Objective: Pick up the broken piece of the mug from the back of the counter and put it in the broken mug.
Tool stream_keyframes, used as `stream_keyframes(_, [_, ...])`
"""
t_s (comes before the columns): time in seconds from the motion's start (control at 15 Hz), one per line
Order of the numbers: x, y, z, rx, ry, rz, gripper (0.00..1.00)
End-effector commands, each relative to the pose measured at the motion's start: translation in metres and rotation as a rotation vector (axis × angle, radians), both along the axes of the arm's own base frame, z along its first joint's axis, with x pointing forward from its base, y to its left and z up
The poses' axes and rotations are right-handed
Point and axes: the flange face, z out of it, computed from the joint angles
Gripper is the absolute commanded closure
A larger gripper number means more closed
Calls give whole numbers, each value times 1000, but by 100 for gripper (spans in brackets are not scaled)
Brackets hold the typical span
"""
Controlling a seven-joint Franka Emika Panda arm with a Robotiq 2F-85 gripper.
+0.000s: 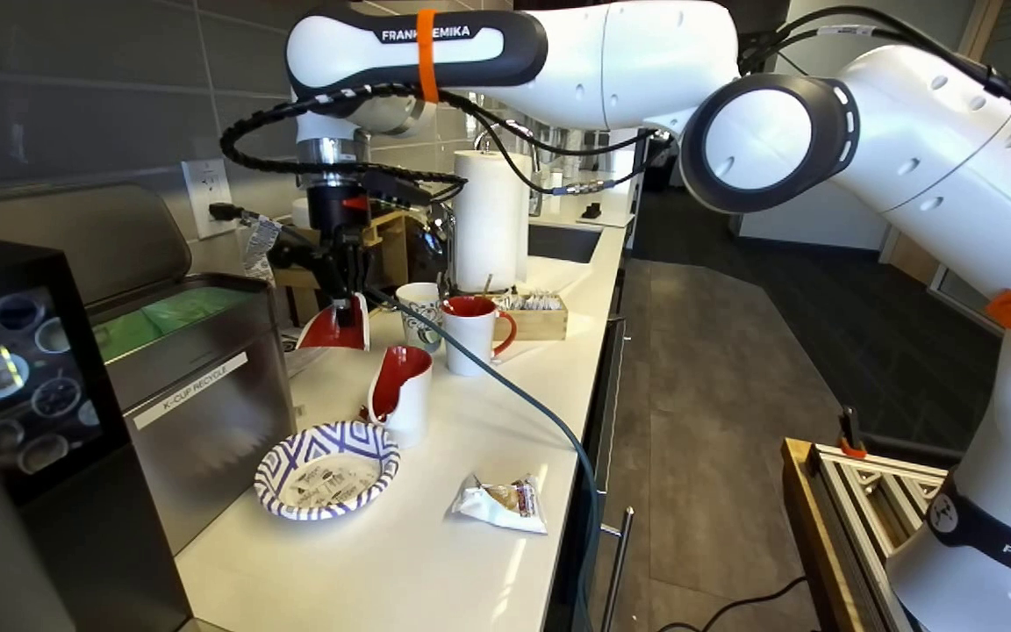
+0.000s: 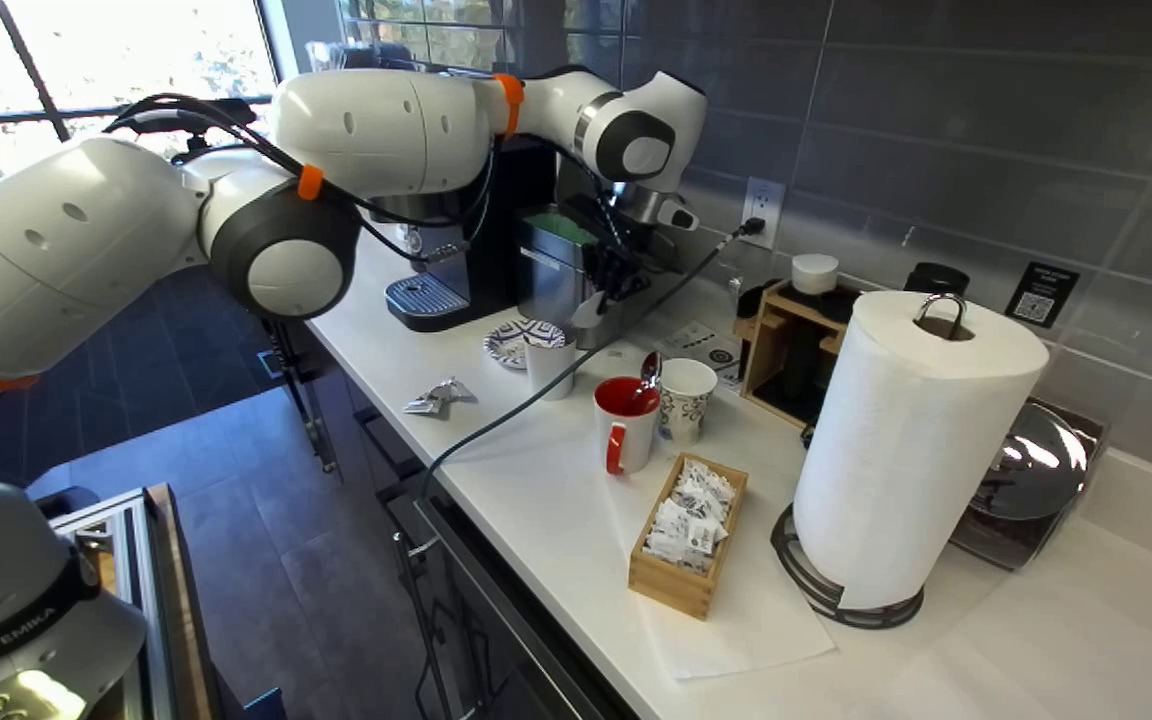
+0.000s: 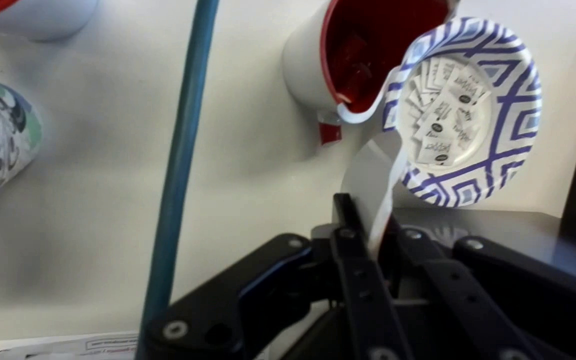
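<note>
The broken piece of the mug (image 3: 367,175) is pinched in my gripper (image 3: 371,212), its white outer face showing in the wrist view. I have it on the side of the broken mug (image 3: 303,75) towards the tiled wall (image 1: 84,96), near that mug but not over its mouth; in both exterior views it looks lifted clear of the counter (image 1: 383,562). So the picking-up seems done. What is left, as I judge it, is to bring it above the broken mug, lower it inside and let go.

The broken mug stands upright. Red shapes (image 3: 357,82) inside it may be fragments; I cannot be sure. Just beside it, outside, lies a small red chip (image 3: 330,134), and near it sits a patterned paper bowl (image 3: 515,100) holding pepper packets (image 3: 443,120). On its side away from the bowl, a blue-green cable (image 3: 179,150) crosses; beyond that stand the whole red-handled mug (image 1: 469,344) and a printed paper cup (image 3: 5,137).
</note>
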Motion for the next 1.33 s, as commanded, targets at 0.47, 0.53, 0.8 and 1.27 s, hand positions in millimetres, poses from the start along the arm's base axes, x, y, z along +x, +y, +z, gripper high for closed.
stream_keyframes(0.47, [-30, -42, 48, -21, 6, -41, 97])
stream_keyframes(0.53, [-35, -47, 57, -21, 4, -56, 97])
stream_keyframes(0.8, [-32, -56, 69, -28, -29, -79, 89])
stream_keyframes(1.27, [-51, -55, 84, 2, -29, -129, 97])
